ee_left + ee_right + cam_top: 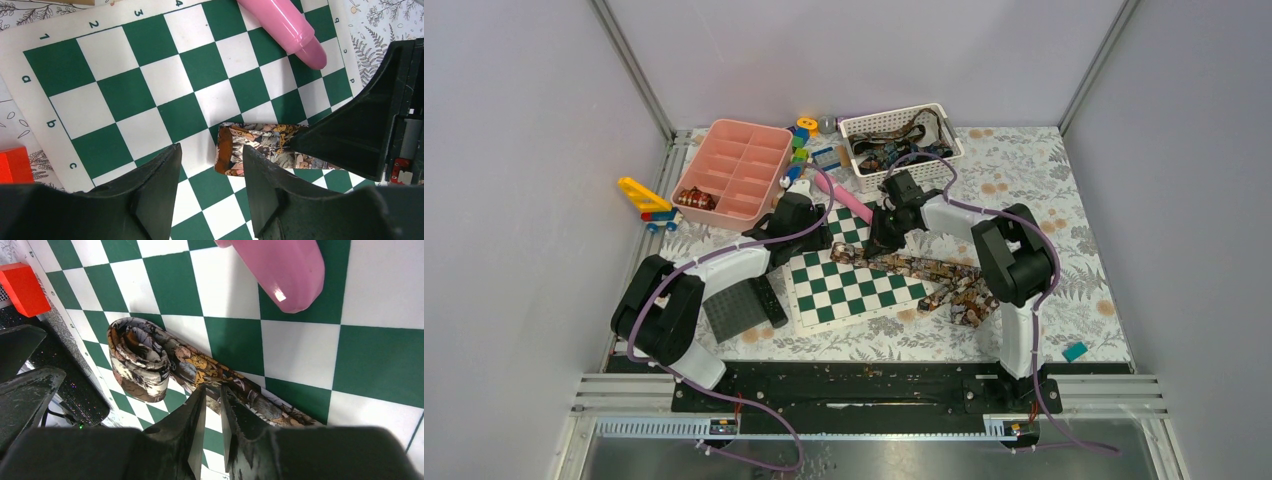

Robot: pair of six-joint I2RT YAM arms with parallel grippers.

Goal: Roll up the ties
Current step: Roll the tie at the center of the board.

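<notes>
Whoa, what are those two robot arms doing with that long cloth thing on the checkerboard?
They are rolling up a necktie on the green and white chessboard. One end is already curled into a small roll. The left gripper hangs open right by that roll. The right gripper is nearly closed on the flat part behind it; whether it pinches the cloth is unclear. Most of the necktie lies unrolled.

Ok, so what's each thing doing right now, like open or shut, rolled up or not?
tie on the chessboard, one end rolled into a small coil, the rest lying flat.
left gripper, open, above the coiled end.
right gripper, nearly closed, tips at the flat part; can't tell if it pinches.
white basket, holding unrolled ties.
pink tray, one rolled tie in a near-left compartment.
</notes>
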